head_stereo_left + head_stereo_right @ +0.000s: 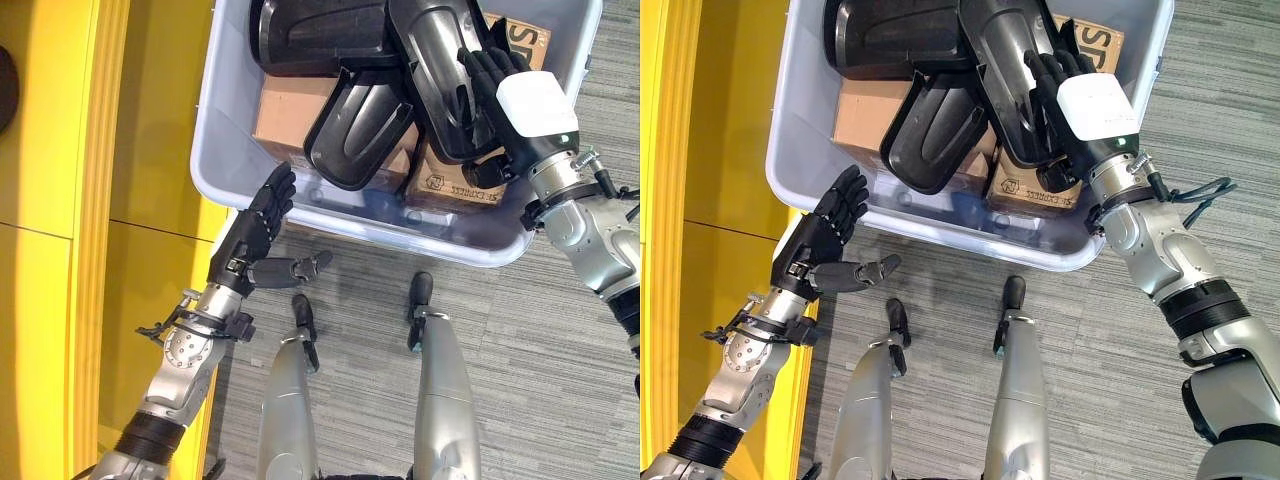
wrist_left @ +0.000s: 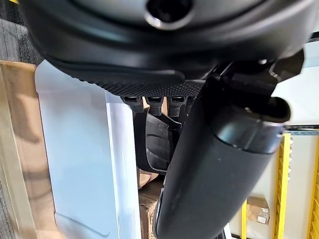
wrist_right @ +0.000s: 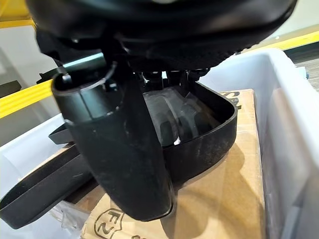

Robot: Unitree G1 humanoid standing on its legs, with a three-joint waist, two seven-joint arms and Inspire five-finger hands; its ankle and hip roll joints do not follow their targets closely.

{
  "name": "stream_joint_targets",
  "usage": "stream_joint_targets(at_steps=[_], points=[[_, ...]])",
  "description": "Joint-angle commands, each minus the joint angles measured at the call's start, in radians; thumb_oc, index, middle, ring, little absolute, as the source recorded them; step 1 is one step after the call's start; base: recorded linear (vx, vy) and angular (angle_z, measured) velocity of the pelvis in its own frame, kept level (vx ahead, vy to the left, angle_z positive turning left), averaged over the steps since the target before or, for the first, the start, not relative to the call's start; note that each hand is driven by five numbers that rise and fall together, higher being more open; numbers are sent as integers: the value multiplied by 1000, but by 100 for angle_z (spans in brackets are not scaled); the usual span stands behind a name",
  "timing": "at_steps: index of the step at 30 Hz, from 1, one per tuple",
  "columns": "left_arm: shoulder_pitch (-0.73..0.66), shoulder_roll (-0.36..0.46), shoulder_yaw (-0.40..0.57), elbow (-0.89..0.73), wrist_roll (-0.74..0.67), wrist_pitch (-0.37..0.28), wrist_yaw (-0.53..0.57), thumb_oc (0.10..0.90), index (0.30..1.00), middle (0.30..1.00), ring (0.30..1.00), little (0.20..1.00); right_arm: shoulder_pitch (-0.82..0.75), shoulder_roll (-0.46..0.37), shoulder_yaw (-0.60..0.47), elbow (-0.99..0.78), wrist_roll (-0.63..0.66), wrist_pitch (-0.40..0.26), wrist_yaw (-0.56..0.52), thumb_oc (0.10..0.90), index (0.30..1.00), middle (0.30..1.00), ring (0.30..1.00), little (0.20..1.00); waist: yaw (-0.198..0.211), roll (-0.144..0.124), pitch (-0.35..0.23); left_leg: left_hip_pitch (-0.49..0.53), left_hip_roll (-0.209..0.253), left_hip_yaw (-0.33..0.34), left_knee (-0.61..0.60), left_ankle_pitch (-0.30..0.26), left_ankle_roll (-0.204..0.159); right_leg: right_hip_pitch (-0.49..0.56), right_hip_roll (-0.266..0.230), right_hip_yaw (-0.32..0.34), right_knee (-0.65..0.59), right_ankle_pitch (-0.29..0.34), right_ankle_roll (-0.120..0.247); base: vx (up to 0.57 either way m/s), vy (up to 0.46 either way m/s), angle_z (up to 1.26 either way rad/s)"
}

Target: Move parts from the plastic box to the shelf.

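Observation:
A pale plastic box (image 1: 215, 130) stands on the carpet, holding several black moulded parts and cardboard cartons. My right hand (image 1: 520, 110) reaches into its right side. Its fingers (image 3: 174, 77) lie inside a long black tray-like part (image 1: 440, 60) while the thumb (image 3: 114, 144) runs down outside that part's wall (image 3: 209, 134), not yet pinching it. My left hand (image 1: 250, 235) hovers at the box's near-left rim with straight fingers, thumb spread, holding nothing. The box wall (image 2: 75, 149) shows close beyond it.
The yellow shelf (image 1: 100, 200) runs along the left, right beside the box. Two more black parts (image 1: 355, 130) (image 1: 320, 35) lie on brown cartons (image 1: 290, 110) (image 1: 450, 180) in the box. Grey carpet (image 1: 520, 380) spreads to the right and near side.

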Motion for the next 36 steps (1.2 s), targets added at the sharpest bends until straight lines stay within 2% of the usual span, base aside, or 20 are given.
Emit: stream_joint_targets(at_steps=[1, 5, 12, 20, 27, 29, 30, 36], points=[[2, 35, 27, -142, -38, -108, -3, 900, 1000, 1000, 1000, 1000, -65, -56, -12, -14, -8, -14, -58, 900, 1000, 1000, 1000, 1000, -1, 26, -13, -73, -33, -77, 24, -49, 50, 59, 51, -26, 109, -232, -41, 0, 0, 0], [1, 34, 26, -142, -32, -115, 7, 900, 1000, 1000, 1000, 1000, -65, -52, -8, -23, 1, -16, -64, 900, 1000, 1000, 1000, 1000, -1, 26, -13, -100, -38, -81, 44, -54, 52, 35, 52, -25, 127, -237, -44, 0, 0, 0], [3, 31, 25, -151, -36, -120, 12, 900, 1000, 1000, 1000, 1000, -29, -48, -17, -43, -75, -37, -140, 900, 1000, 1000, 1000, 1000, 1, 27, -13, -163, -50, -91, 84, -66, 60, -19, 54, -22, 164, -246, -48, 0, 0, 0], [-7, 45, 14, -147, -16, -151, 28, 900, 1000, 1000, 1000, 1000, -2, -39, -20, -17, -187, -41, -310, 900, 1000, 1000, 1000, 1000, 7, 34, -13, -232, -57, -104, 127, -72, 69, -71, 49, -20, 193, -248, -45, -2, 2, 0], [-8, 49, 20, -148, -17, -162, 26, 900, 1000, 1000, 1000, 1000, 11, -48, -15, -6, -272, -58, -359, 900, 1000, 1000, 1000, 1000, 13, 31, -13, -251, -57, -110, 133, -71, 71, -81, 44, -24, 189, -243, -40, -1, -1, 0], [-10, 52, 18, -150, -19, -159, 27, 900, 1000, 1000, 1000, 1000, 7, -54, -3, 3, -274, -61, -352, 900, 1000, 1000, 1000, 1000, 15, 30, -13, -256, -55, -113, 139, -72, 72, -83, 40, -25, 192, -243, -39, -1, -8, 4], [-12, 55, 20, -150, -27, -155, 21, 900, 1000, 1000, 1000, 1000, 10, -57, 7, 17, -231, -42, -340, 900, 1000, 1000, 1000, 1000, 18, 27, -13, -260, -54, -114, 140, -71, 71, -84, 39, -28, 193, -242, -38, -4, -22, 3], [-18, 68, 22, -144, -29, -152, 20, 900, 1000, 1000, 1000, 1000, -1, -52, 55, 50, -144, -5, -216, 900, 1000, 1000, 1000, 1000, 25, 16, -13, -278, -50, -120, 149, -71, 72, -93, 37, -35, 200, -244, -40, 2, -23, 0]])
